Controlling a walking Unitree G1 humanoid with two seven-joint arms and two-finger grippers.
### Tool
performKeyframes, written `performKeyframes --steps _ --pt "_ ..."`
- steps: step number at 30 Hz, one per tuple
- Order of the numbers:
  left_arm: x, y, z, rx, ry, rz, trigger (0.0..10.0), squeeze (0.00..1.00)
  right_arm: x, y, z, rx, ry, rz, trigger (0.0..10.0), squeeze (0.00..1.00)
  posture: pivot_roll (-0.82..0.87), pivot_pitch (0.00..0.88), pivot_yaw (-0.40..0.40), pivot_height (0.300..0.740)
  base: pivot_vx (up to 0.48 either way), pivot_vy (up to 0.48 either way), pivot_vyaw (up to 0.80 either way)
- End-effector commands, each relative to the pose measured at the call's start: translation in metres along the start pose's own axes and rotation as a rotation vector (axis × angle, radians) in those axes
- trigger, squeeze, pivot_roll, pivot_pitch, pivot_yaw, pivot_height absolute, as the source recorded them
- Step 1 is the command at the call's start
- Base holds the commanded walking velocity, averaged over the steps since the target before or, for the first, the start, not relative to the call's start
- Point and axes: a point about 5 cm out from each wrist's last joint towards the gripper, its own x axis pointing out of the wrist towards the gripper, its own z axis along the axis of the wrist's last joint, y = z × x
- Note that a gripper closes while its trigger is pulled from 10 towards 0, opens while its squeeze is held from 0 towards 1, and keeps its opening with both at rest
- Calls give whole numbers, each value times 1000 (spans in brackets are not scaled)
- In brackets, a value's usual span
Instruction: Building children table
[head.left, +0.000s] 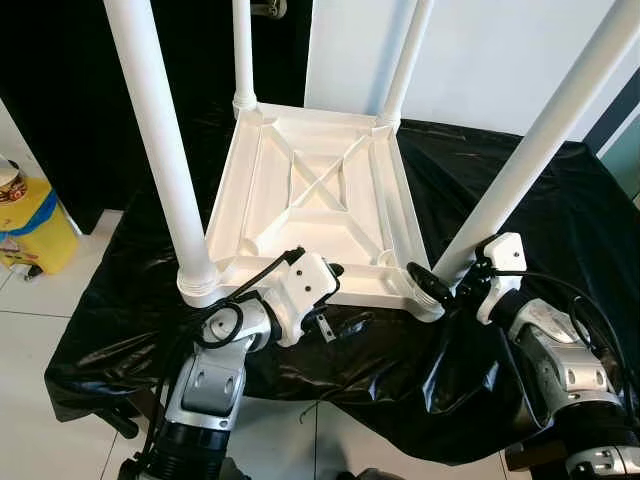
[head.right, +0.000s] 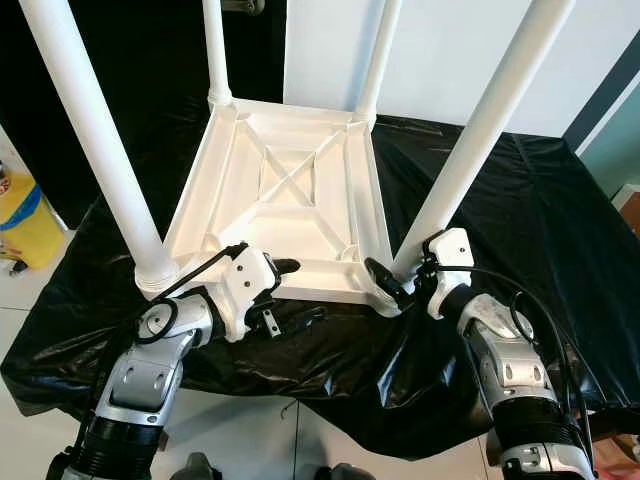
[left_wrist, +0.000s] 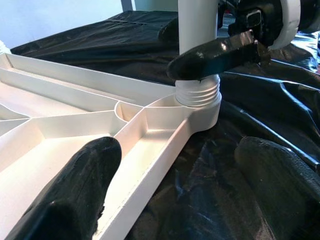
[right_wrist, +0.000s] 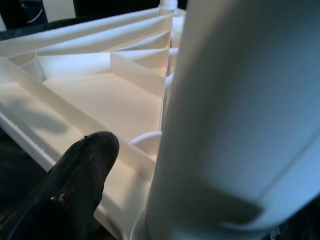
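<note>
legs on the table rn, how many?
4, one per corner of the upturned tabletop: near-left, far-left, far-right, near-right, which the right gripper has between its open fingers.

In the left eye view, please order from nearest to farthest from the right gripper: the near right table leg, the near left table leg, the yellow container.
From the right gripper:
1. Near right table leg, between its fingers.
2. Near left table leg, across the tabletop.
3. Yellow container, on the floor far left.
</note>
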Motion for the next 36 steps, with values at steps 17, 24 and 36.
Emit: performKeyframes --steps 17,24,36 --pt "-1 -1 3 -1 -16 84 10000 0 -7 2 -15 3 24 -45 10000 0 87 32 -131 740 0 0 0" --pt "-1 -1 4 5 -10 84 10000 0 -6 10 -14 30 -9 -124 10000 0 109 32 -142 740 0 0 0" --pt "-3 -3 4 2 -11 108 10000 0 -1 23 -10 36 -33 -359 10000 0 136 25 -177 740 0 0 0"
